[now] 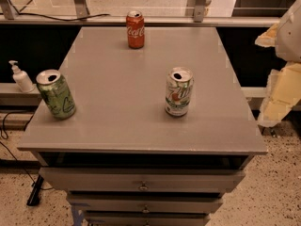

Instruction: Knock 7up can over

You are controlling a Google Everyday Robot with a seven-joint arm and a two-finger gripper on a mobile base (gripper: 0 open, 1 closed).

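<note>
Partly cut off, hand (282,92) at right edge; 7up can (179,92) upright.

A grey cabinet (117,107) with a flat top and a stack of drawers (94,179) with small metal pulls stands on a speckled terrazzo floor (277,192) in dim, warm light. Behind it runs a pale ledge (244,20) with metal frame legs (81,1) standing on it and a black cable (56,17) lying along it, dark recesses below, and a white pump bottle (19,78) on a lower shelf at the left. The pale gripper (281,95) hangs at the right edge, beside the cabinet
</note>
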